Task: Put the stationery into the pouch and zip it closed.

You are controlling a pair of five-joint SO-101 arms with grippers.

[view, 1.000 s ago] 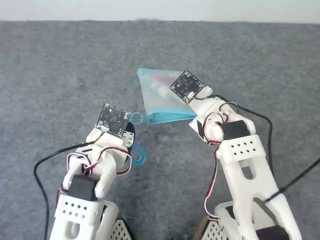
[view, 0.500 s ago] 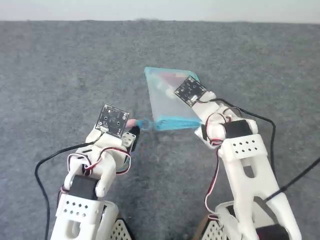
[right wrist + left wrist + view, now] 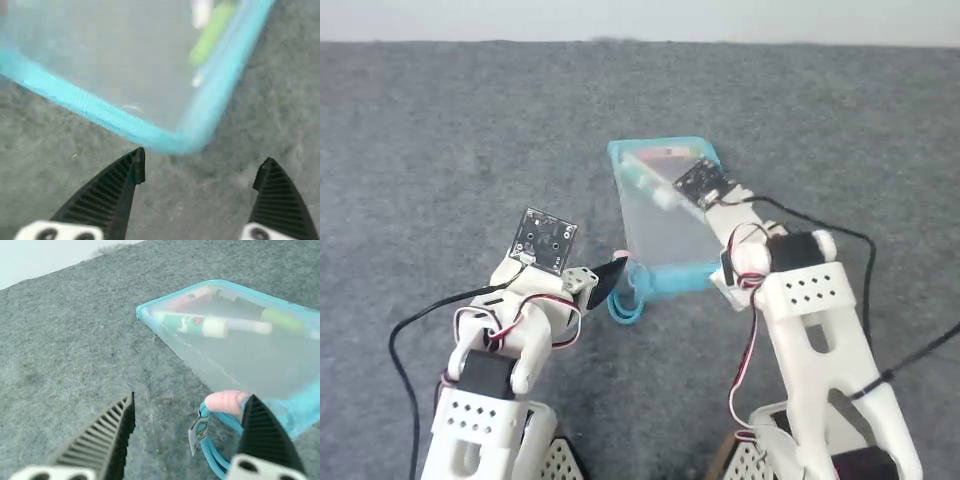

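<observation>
Grey worktop [image 3: 440,130]: pouch's near edge still dropping, stationery [image 3: 210,326] inside; left hand [image 3: 191,399] and right hand [image 3: 205,156] both gape empty, so tugging the pink zip pull [image 3: 225,401] could drag the unheld pouch.

Grey felt table [image 3: 440,130]. Pouch [image 3: 665,225] near middle, near edge still falling, pens [image 3: 215,327] inside. Blue loop [image 3: 625,308] at its near corner, falling too.

A grey, felt-like mat [image 3: 440,130] with a fuzzy, speckled nap spreads out flat from side to side, and just beyond the mat's far edge a pale, plain wall [image 3: 640,18] shows as a narrow band.
</observation>
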